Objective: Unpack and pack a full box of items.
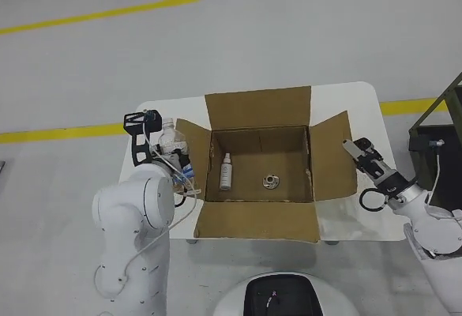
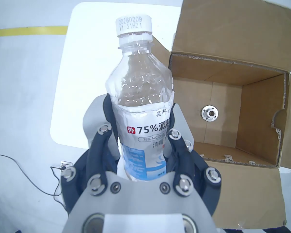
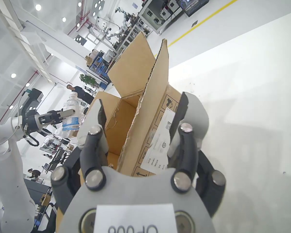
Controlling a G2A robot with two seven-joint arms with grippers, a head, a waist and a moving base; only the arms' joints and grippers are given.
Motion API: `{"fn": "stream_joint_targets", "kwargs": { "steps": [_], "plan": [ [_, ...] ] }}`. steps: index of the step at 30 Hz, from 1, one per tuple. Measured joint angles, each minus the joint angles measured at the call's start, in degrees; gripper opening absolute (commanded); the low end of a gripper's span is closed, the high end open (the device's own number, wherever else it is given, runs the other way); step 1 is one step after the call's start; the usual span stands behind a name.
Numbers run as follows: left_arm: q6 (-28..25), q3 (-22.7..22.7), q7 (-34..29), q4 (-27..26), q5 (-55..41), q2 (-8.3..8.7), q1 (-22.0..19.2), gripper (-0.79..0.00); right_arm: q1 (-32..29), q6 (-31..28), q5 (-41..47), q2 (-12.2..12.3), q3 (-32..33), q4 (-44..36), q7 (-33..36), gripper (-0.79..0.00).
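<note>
An open cardboard box (image 1: 258, 166) stands in the middle of the white table (image 1: 357, 103), flaps spread. Inside lie a small white spray bottle (image 1: 226, 171) and a round metal flange (image 1: 270, 181), the flange (image 2: 209, 113) also seen from the left wrist. My left gripper (image 2: 140, 122) is shut on a clear, white-capped plastic bottle (image 2: 138, 78), held upright above the table just left of the box (image 2: 232, 78); in the top view the bottle (image 1: 170, 141) is beside the left flap. My right gripper (image 3: 143, 115) is open, the right flap (image 3: 145, 103) standing between its fingers.
A dark metal rack (image 1: 452, 118) stands off the table's right side. Yellow lines cross the floor beyond the table. Bare tabletop shows behind the box and at the right front corner (image 1: 365, 221). A thin cable (image 2: 26, 173) lies on the floor to the left.
</note>
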Motion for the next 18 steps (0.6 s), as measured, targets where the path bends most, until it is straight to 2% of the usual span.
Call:
{"fn": "stream_joint_targets", "kwargs": {
  "steps": [12, 18],
  "plan": [
    [-1.2, -8.4, -0.6, -1.9, 4.2, 0.78, 2.1, -0.785, -0.7, -0.6, 0.4, 0.0, -0.1, -0.4, -0.5, 0.000],
    [-0.8, -10.5, -0.3, -2.8, 4.8, 0.91, 2.9, -0.785, -0.6, -0.9, 0.4, -0.1, -0.4, 0.0, -0.5, 0.000]
  ]
}}
